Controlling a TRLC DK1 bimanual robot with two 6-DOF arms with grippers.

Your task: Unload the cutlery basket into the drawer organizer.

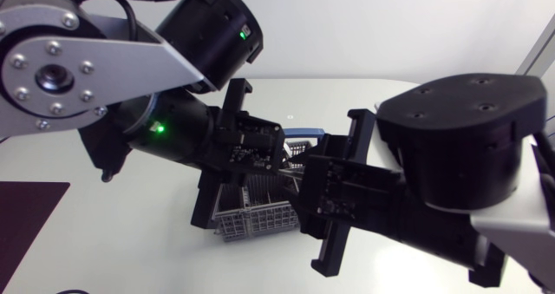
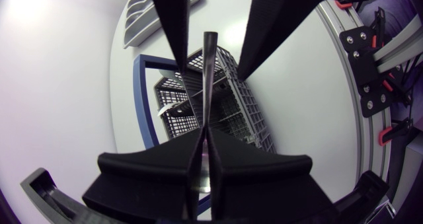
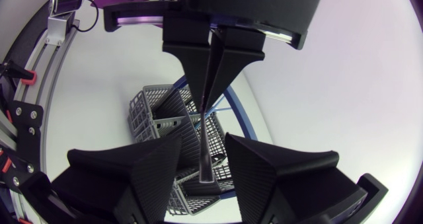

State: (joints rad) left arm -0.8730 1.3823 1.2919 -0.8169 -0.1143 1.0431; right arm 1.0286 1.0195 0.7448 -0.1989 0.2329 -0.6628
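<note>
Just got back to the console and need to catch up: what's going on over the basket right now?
The left hand is shut on a slim dark utensil and holds it above the grey cutlery basket. The right hand faces it, fingers open on either side of the utensil's free end without touching it, so this looks like a handover about to happen. The drawer organizer lies to the right of the basket. I cannot tell what kind of utensil it is.

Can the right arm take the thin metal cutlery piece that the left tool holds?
Probably yes: the thin metal cutlery piece stands between the open fingers of the black right tool, nothing blocks it.
</note>
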